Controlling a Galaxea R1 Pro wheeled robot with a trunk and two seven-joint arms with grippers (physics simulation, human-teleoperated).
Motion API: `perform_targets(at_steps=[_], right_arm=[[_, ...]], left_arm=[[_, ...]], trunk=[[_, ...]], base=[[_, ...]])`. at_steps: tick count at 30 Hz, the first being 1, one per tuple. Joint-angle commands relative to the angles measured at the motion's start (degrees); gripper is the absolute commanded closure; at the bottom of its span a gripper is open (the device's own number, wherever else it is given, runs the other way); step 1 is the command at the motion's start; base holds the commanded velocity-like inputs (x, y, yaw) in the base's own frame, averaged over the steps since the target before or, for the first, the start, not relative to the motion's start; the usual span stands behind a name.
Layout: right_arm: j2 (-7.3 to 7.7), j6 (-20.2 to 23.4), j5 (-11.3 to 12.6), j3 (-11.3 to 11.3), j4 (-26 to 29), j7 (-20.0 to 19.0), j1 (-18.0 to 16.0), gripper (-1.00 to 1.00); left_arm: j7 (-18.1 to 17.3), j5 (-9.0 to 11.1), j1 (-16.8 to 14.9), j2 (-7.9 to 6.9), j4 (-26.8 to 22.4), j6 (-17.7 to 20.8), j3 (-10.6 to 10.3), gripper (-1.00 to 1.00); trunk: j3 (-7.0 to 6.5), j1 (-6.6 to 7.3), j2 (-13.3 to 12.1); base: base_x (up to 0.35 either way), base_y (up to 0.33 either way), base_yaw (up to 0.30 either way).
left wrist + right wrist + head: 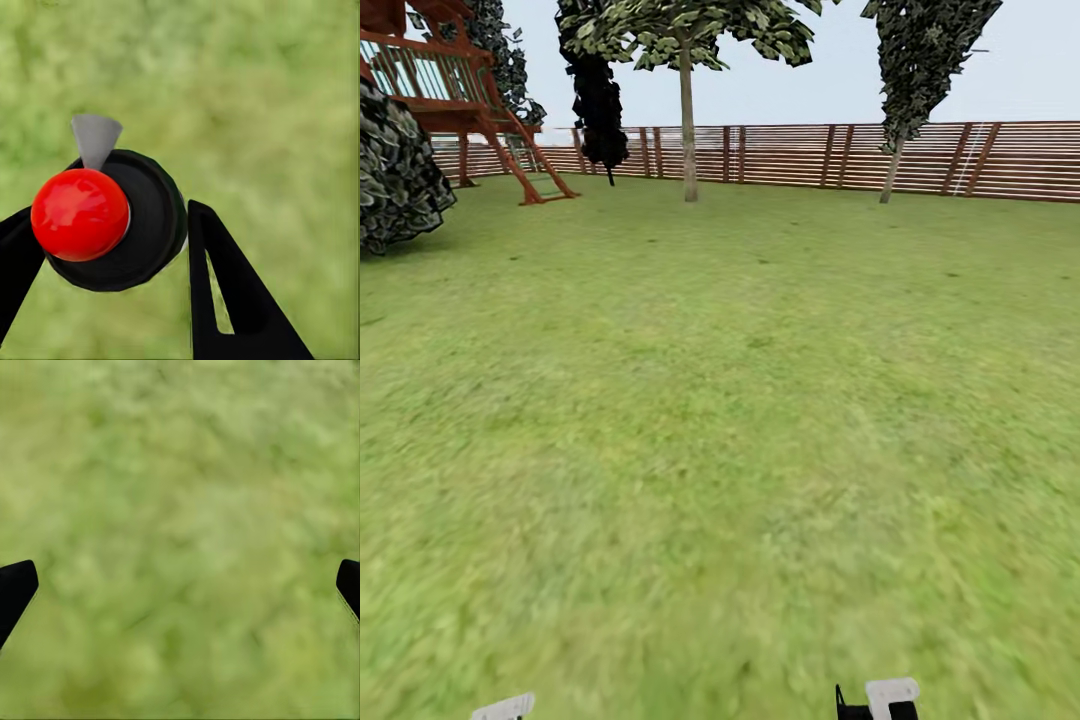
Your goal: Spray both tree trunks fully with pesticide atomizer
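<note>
Gripping the pesticide atomizer, left gripper has its jaws clamped on the dark body, red top facing the wrist camera. Right gripper spread wide, empty, over lawn. Pale-trunked tree at 12 o'clock by the fence; playset at 10 o'clock.

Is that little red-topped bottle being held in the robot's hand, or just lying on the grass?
Held. In the left wrist view the atomizer sits between the left hand's two dark fingers, red top toward the camera, with blurred lawn behind it.
</note>
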State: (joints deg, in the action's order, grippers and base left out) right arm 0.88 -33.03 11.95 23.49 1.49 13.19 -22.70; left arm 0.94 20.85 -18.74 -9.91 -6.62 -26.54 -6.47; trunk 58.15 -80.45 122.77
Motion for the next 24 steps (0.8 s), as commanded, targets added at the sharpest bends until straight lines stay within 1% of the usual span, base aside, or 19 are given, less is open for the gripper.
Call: perform_targets(at_steps=[1,24], right_arm=[[0.00,-0.1,0.4,0.5,0.0,0.2,0.0,-1.00],[0.00,-0.1,0.4,0.5,0.0,0.2,0.0,-1.00]], left_arm=[[0.1,0.4,0.0,-0.04,0.0,-0.2,-0.5,1.00],[0.1,0.4,0.0,-0.02,0.0,-0.2,-0.5,1.00]], trunk=[[0.05,-0.03,0.0],[0.05,-0.03,0.0]], base=[[0.339,0.000,0.000],[0.339,0.000,0.000]])
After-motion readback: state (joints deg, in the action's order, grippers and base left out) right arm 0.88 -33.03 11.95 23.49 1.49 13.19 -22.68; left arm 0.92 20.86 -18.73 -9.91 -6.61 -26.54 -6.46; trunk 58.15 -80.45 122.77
